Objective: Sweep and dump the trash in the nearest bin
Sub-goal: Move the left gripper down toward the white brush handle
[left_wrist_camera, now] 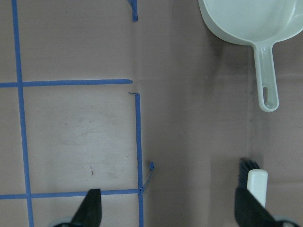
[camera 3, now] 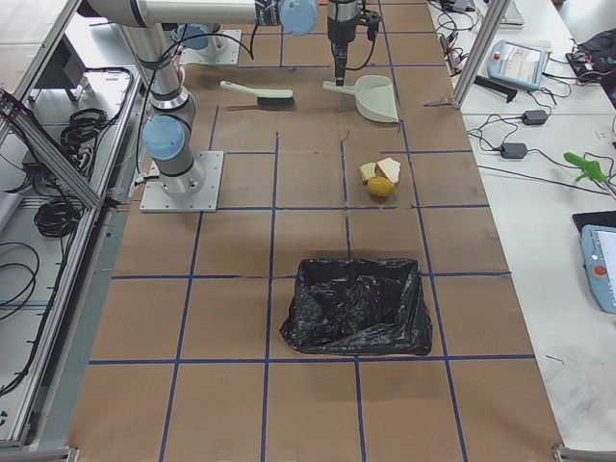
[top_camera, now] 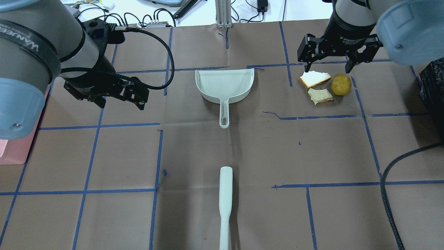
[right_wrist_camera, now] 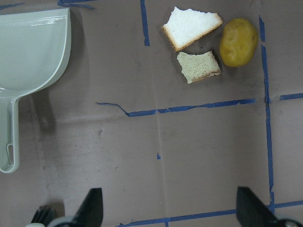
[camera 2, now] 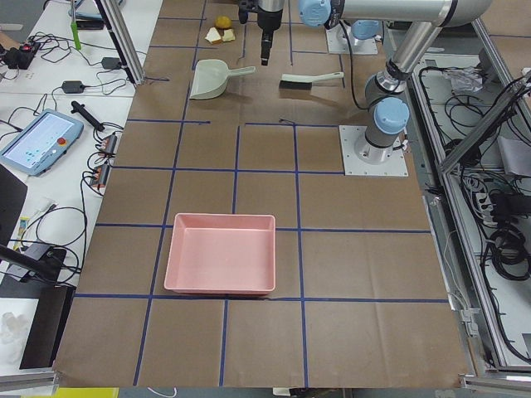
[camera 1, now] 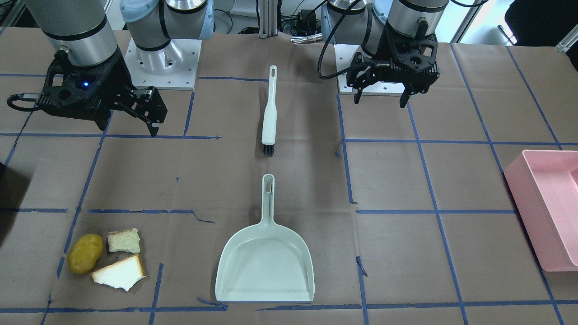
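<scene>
Over on the robot's right, at the table's (camera 1: 451, 271) far edge, the scraps sit bunched up: potato (camera 1: 85, 253), chunk (camera 1: 123, 240) and wedge (camera 1: 119, 272), all just beside each other. The dustpan (camera 1: 265, 266) and brush (camera 1: 270, 113) lie mid-table in a line, nobody holding them. The left end effector (camera 1: 380, 100) and right end effector (top_camera: 328, 68) both hover with fingers spread, empty, so I'd say nothing's begun yet. Stuff I'd worry about: the potato is round and will probably roll off when the brush hits it. The pan is well apart from the scraps, so it needs parking right next to them first. The torn tape and paper seams could also snag its lip. Bin-wise, the black bag (camera 3: 356, 306) looks nearest and the pink bin (camera 1: 546, 212) is way off left, so heading there would be the wrong call.
</scene>
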